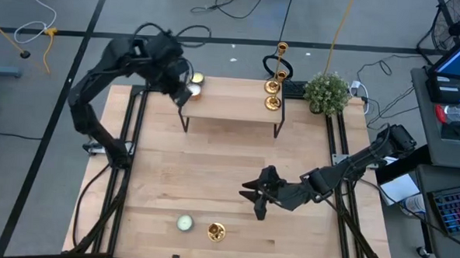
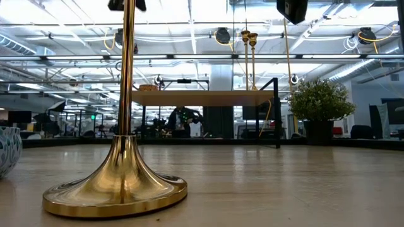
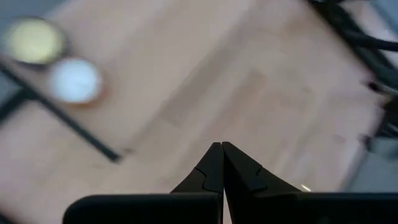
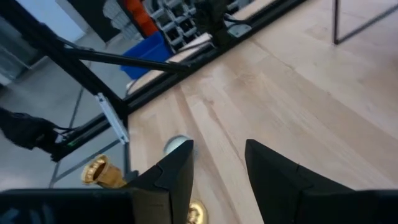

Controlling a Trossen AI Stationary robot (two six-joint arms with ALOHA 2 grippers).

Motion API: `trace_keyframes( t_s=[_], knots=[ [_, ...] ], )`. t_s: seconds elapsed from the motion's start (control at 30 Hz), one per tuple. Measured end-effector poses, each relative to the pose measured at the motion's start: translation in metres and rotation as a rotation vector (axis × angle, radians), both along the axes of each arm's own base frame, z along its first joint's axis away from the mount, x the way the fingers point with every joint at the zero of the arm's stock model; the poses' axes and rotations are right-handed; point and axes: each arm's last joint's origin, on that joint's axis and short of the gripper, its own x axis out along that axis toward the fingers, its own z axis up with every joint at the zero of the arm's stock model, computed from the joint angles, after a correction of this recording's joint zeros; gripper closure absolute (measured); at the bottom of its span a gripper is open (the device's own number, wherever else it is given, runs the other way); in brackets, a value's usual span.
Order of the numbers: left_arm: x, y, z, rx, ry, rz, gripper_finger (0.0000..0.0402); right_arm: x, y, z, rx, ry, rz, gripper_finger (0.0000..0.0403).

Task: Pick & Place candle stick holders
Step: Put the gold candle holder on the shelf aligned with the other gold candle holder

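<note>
One gold candle stick holder (image 1: 216, 233) stands on its round base near the table's front edge; the low view shows it close up (image 2: 120, 183). Two more holders (image 1: 272, 100) stand upright on the right end of a small wooden shelf (image 1: 231, 107). My right gripper (image 1: 255, 198) is open and empty above the table, a little behind and to the right of the near holder, which shows past its fingers in the right wrist view (image 4: 102, 171). My left gripper (image 1: 182, 93) is shut and empty over the shelf's left end (image 3: 222, 146).
A white and a yellowish disc candle (image 1: 194, 84) sit on the shelf's left end. A greenish disc candle (image 1: 184, 223) lies beside the near holder. A potted plant (image 1: 326, 92) stands at the back right. Bare wood lies in the table's middle.
</note>
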Motion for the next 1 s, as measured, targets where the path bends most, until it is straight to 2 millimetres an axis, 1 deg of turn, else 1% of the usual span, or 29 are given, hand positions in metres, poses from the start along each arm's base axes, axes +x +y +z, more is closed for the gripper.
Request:
trace_keyframes(
  t_s=[0.1, 0.3, 0.4, 0.5, 0.63, 0.77, 0.9, 1.0],
  knots=[
    [0.001, -0.024, 0.006, -0.063, -0.05, -0.096, 0.0401, 0.001, 0.001, 0.003, -0.001, -0.024, 0.022, 0.0259],
    [0.009, -0.077, 0.01, -0.118, -0.065, -0.266, 0.0401, 0.001, 0.002, 0.004, -0.007, -0.031, 0.054, 0.0259],
    [0.014, -0.104, 0.012, -0.133, -0.091, -0.377, 0.0401, 0.001, 0.003, 0.004, -0.013, -0.031, 0.085, 0.0259],
    [0.02, -0.131, 0.015, -0.136, -0.153, -0.478, 0.0401, 0.002, 0.004, 0.007, -0.016, -0.052, 0.12, 0.0259],
    [0.029, -0.166, 0.014, -0.127, -0.225, -0.551, 0.0401, 0.004, 0.006, 0.012, -0.007, -0.101, 0.176, 0.0259],
    [0.031, -0.199, 0.001, -0.099, -0.205, -0.598, 0.0401, 0.005, 0.007, 0.017, 0.002, -0.148, 0.182, 0.0259],
    [0.033, -0.223, -0.026, -0.066, -0.107, -0.599, 0.0401, 0.003, 0.006, 0.024, 0.016, -0.187, 0.18, 0.0259],
    [0.03, -0.236, -0.049, -0.038, -0.039, -0.59, 0.0401, -0.001, 0.004, 0.029, 0.013, -0.195, 0.177, 0.0259]
  ],
)
